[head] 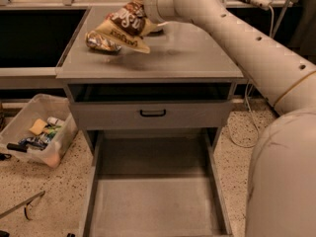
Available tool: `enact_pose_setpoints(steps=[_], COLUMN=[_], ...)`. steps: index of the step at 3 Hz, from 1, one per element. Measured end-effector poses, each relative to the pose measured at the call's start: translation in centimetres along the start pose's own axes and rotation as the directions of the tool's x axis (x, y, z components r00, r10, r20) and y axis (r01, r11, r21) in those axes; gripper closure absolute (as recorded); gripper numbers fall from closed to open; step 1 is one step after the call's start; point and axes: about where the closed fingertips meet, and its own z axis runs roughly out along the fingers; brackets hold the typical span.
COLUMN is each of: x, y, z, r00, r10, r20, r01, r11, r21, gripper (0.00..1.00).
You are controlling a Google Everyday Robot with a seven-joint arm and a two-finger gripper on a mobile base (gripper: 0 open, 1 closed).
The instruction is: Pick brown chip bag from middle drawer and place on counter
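Above counter point(197, 58) rear: gripper point(143, 19) pinching brown chip bag point(124, 27), tilting near crushed can point(100, 41); middle drawer point(153, 204) standing open.

Grey counter point(197, 58), crushed shiny can point(101, 42) lying at its left, tool point(142, 19) holding brown chip bag point(123, 26) just above.

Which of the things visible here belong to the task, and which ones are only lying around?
Belong to the job:
chip bag, at the gripper, over the back left of the counter
middle drawer, pulled open

Just lying about:
crushed can on the counter by the bag
bin of small items on the floor
shut drawer front
cables at the right
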Motion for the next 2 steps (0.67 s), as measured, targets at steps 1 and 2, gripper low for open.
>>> enact_pose_setpoints(steps=[1, 2], x=[2.1, 3.9], y=[3.5, 6.9], z=[-0.3, -2.4], r00=[0.994, 0.963], r10=[0.056, 0.187], r20=[-0.096, -0.192], r01=[-0.07, -0.23], r11=[0.9857, 0.9441], r21=[-0.153, -0.236], gripper=[1.0, 1.0])
